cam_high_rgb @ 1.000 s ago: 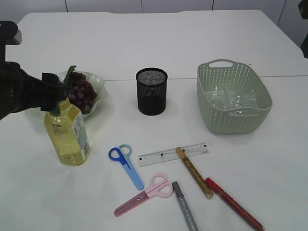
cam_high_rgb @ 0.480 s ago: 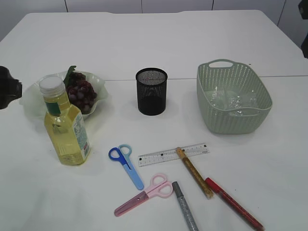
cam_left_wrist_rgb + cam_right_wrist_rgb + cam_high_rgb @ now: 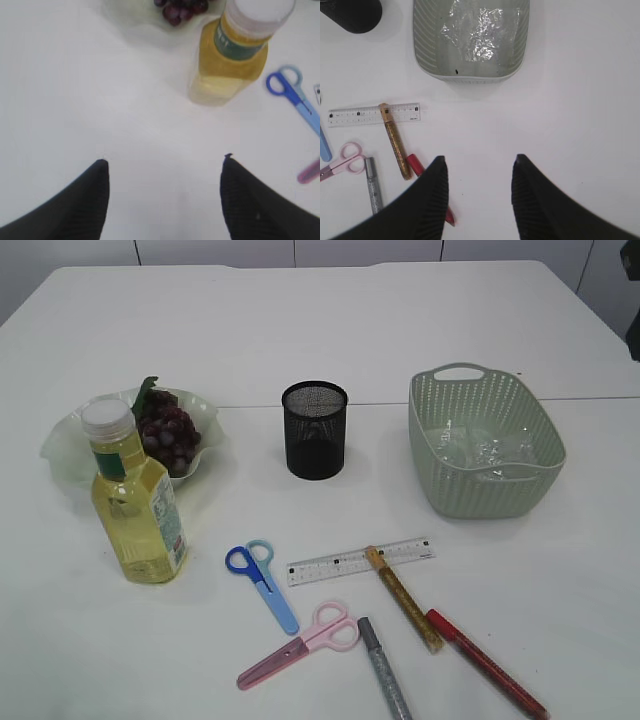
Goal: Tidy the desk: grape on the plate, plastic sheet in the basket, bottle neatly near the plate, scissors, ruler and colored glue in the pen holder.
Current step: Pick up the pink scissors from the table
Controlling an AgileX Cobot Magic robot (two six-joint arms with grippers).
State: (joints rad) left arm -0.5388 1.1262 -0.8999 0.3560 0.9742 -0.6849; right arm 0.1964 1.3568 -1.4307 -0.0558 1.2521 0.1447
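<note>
The oil bottle point(image 3: 235, 52) stands upright on the tabletop point(image 3: 400, 320) beside the grape plate point(image 3: 60, 445), well ahead of the left hand point(image 3: 164, 195), which is wide open and empty. The right hand point(image 3: 479, 192) is half open, empty, above the glue pens point(image 3: 395, 142).

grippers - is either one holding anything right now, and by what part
Nothing is held. The left gripper stands open over bare table, apart from the bottle. The right gripper is open too, with nothing between its fingers.

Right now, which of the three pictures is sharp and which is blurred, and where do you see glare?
Exterior view: sharp, even light, soft shadows; ruler marks visible. Left wrist view: blurred; bottle label unreadable, table washed out. Right wrist view: fairly sharp; plastic sheet glints inside the basket.
</note>
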